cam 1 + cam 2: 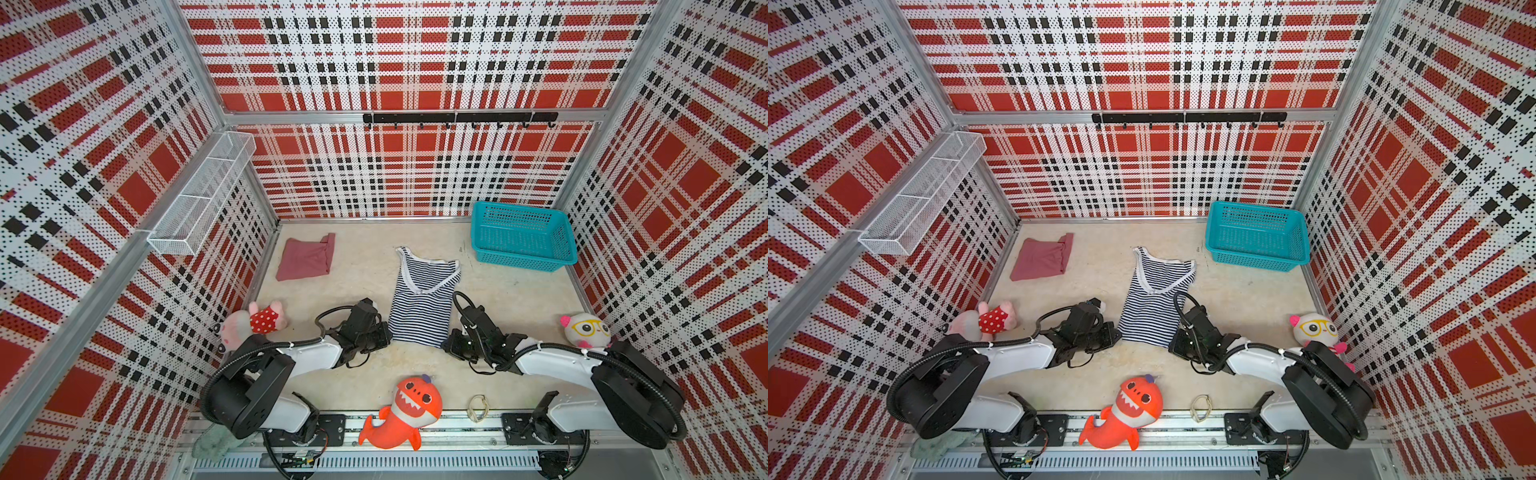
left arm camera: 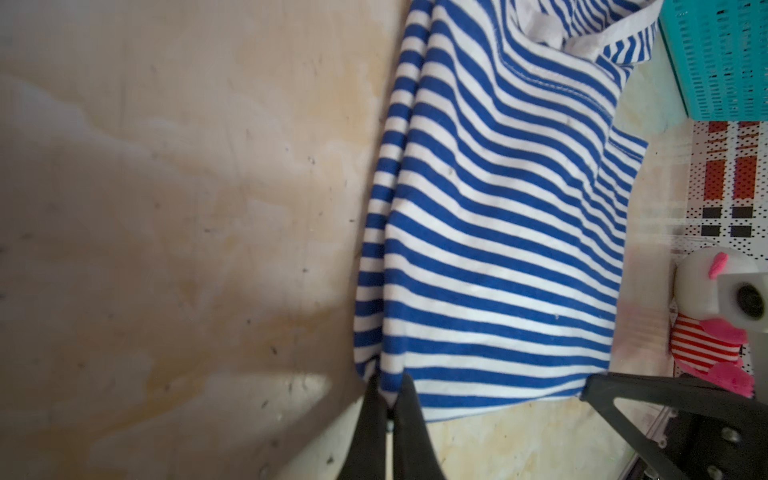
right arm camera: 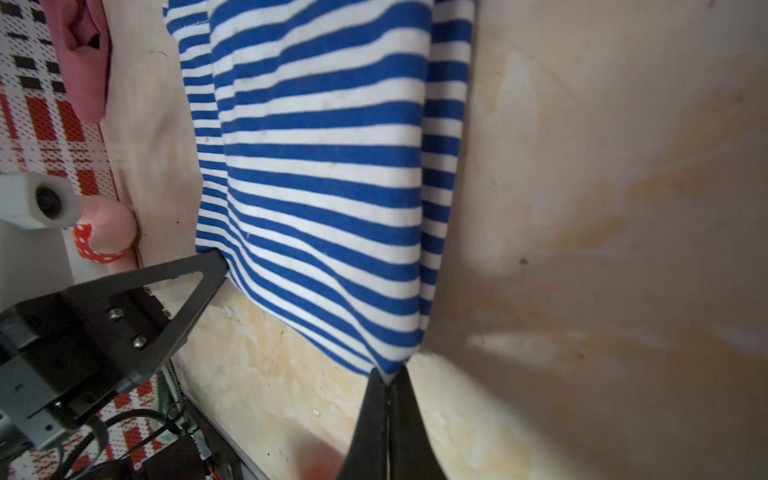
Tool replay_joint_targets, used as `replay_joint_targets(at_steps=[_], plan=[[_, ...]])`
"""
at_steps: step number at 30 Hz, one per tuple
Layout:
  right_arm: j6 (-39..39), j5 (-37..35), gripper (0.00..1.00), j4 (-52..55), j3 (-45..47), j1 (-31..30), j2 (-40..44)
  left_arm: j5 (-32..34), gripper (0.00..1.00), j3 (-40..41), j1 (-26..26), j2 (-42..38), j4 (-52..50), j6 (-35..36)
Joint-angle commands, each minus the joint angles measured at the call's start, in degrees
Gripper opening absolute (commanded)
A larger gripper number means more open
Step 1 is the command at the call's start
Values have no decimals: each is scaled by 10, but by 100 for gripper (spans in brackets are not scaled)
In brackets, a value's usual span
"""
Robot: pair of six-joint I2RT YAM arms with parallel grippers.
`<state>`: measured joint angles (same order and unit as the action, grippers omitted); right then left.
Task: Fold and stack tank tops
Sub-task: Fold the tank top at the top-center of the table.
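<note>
The striped tank top (image 1: 422, 303) (image 1: 1154, 303) lies flat mid-table, straps toward the back wall and hem toward the arms. My left gripper (image 1: 390, 336) (image 2: 388, 384) is shut on the hem's left corner. My right gripper (image 1: 444, 344) (image 3: 388, 374) is shut on the hem's right corner. In both wrist views the striped tank top (image 2: 490, 232) (image 3: 324, 174) runs away from the pinched corner. The rose-maroon tank top (image 1: 305, 257) (image 1: 1042, 258) lies folded at the back left, away from both grippers.
A teal basket (image 1: 524, 249) stands at the back right. A pink pig plush (image 1: 253, 322) lies left, a white plush with yellow glasses (image 1: 586, 330) right, and an orange shark plush (image 1: 399, 411) at the front rail. A grey-green towel (image 1: 212, 444) hangs front left. A wire shelf (image 1: 203, 195) juts from the left wall.
</note>
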<state>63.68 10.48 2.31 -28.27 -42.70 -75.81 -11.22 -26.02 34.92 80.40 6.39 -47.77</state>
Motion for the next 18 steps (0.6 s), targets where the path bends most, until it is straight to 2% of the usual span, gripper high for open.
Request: replay_joint_targets(at_steps=[1,5,10,18], plan=[[-55,0,0,133,-51,-4,37,22,0,-33,9,-44,-54,2],[-109,4,0,228,-129,5,52,38,0,-89,9,-77,-105,21],[-158,29,0,271,-189,40,52,37,0,-163,6,-82,-140,51],[-260,80,0,290,-254,139,-3,22,0,-257,-35,2,-130,127]])
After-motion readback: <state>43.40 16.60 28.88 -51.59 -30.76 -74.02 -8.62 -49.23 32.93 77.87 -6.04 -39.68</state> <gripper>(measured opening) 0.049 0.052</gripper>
